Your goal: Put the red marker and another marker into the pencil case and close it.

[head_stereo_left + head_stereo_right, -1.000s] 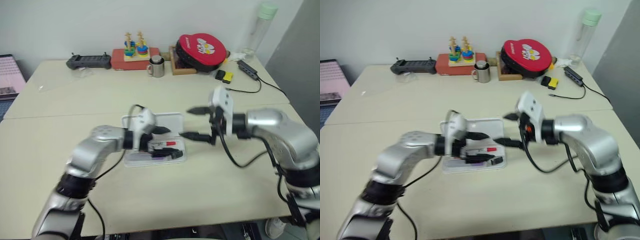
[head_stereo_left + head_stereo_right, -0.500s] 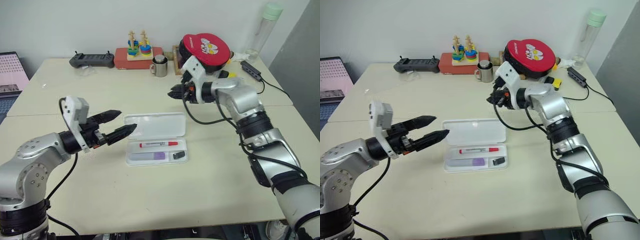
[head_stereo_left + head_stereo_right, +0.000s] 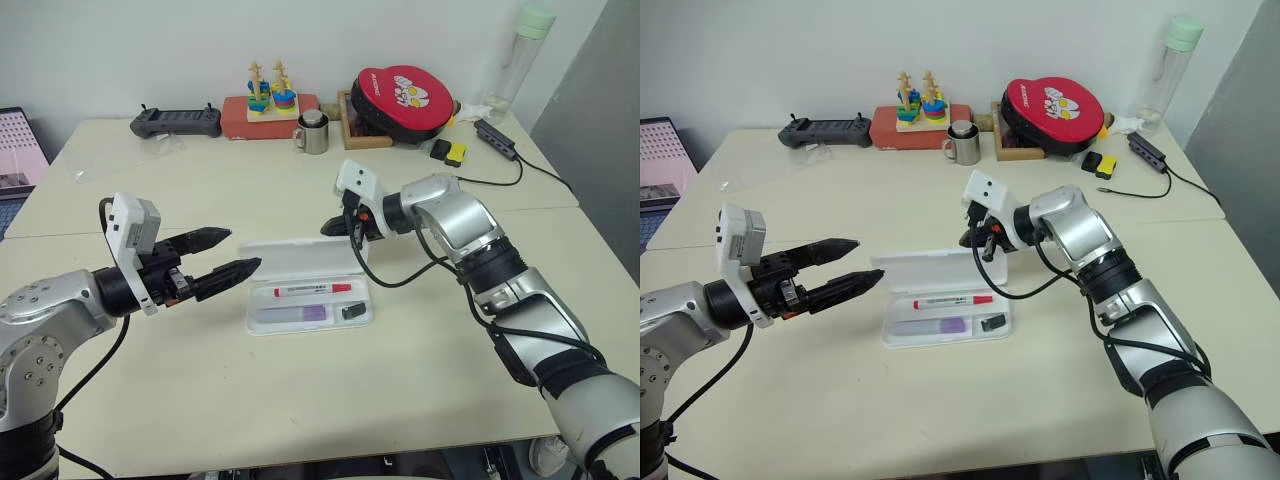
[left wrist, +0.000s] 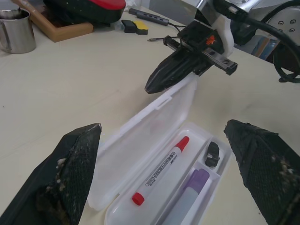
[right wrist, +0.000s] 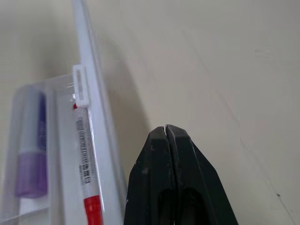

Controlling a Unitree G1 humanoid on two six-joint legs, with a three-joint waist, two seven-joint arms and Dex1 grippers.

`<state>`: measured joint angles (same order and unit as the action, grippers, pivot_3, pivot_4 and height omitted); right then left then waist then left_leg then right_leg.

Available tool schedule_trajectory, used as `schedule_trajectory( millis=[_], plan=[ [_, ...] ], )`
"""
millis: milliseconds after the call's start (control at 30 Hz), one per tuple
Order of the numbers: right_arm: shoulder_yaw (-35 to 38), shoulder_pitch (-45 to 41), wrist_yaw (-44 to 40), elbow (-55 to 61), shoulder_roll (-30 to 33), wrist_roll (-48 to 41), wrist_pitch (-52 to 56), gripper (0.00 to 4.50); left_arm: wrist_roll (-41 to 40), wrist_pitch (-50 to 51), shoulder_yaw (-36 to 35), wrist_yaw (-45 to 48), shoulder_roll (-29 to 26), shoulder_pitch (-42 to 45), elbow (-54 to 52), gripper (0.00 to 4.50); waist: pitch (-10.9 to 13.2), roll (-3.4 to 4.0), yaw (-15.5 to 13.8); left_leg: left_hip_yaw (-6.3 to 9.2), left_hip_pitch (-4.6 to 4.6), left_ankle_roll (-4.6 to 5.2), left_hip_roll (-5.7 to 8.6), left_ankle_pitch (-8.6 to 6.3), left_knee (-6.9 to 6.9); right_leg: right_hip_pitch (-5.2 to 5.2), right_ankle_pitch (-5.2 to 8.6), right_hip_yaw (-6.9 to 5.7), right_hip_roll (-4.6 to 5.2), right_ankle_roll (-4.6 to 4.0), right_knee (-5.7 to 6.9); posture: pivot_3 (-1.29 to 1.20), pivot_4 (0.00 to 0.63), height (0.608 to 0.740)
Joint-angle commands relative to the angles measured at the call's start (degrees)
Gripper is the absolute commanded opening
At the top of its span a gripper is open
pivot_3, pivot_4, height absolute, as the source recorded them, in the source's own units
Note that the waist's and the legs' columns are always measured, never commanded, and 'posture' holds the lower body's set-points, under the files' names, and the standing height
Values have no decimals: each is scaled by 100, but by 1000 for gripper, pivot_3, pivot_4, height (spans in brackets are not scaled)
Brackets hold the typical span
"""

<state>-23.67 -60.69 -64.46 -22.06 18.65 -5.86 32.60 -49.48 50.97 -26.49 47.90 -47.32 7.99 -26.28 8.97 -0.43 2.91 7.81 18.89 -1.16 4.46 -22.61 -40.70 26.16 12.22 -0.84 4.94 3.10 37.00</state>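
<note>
The white pencil case [image 3: 363, 303] lies open mid-table, its lid [image 3: 300, 256] hinged back and tilted a little upward. Inside it, the red marker [image 3: 305, 291] lies along the back compartment. The purple marker [image 3: 300, 313] lies in front of it, beside a small black piece [image 3: 352, 312]. My right gripper [image 3: 328, 228] is shut with nothing in it, its tip at the lid's far edge [image 5: 86, 70]. To the left of the case, my left gripper [image 3: 243, 250] hovers open above the table, pointing at the case.
Along the table's far edge stand a black controller [image 3: 176, 121], a stacking toy on a red box [image 3: 268, 100], a metal mug [image 3: 313, 132], a red round case [image 3: 405, 92] and a bottle [image 3: 520, 55]. A black cable [image 3: 500, 160] runs at the right.
My left gripper has drawn back leftward from over the case, staying open. The right gripper has shut and come down to the lid's far edge. The lid now tilts up slightly.
</note>
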Motion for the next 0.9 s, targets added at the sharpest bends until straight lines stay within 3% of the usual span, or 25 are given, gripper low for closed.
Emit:
schedule_trajectory(
  millis=[33,300,467,567,667,800,900],
  plan=[
    [-319,451,-392,1110,188,-68,210,11,-73,-24,13,164,-257,-180,-260,4500,0,0,3,0,0,0,0,0,1,0,0,1,0,0,0,0,150,740],
    [-1294,1332,-356,2034,578,513,414,11,30,-89,313,361,-443,-521,-383,4500,0,0,-7,-2,-2,-1,0,0,3,-1,0,1,-1,0,-2,0,150,740],
    [-1268,1447,-258,2062,584,528,515,11,62,-158,455,330,-436,-444,-302,4500,-5,0,-32,-4,-7,-1,1,-1,3,-5,0,3,-1,0,-3,0,150,740],
    [-796,1591,-165,2201,509,194,559,11,256,-225,599,117,-336,-344,-135,4500,-5,-1,-65,-4,-8,-1,1,-1,3,-6,0,3,-1,-1,-3,0,150,740],
    [424,1972,314,2479,386,-398,439,11,734,-458,735,-431,-20,-145,526,4500,-4,1,-106,-7,-7,-1,3,-1,3,-4,0,5,-1,0,-2,0,150,740],
    [1279,2394,701,2723,634,-747,894,661,1223,-871,895,-539,124,-139,1004,4500,-2,2,-129,-6,-4,-1,6,-1,-1,-2,0,2,-2,0,-2,0,150,740],
    [1911,2697,1087,2907,822,-941,1139,1489,1526,-1129,899,-579,138,-168,1375,4500,-3,1,-139,-1,-2,-1,5,-1,3,-2,0,0,-1,0,-5,0,150,740]
  ],
)
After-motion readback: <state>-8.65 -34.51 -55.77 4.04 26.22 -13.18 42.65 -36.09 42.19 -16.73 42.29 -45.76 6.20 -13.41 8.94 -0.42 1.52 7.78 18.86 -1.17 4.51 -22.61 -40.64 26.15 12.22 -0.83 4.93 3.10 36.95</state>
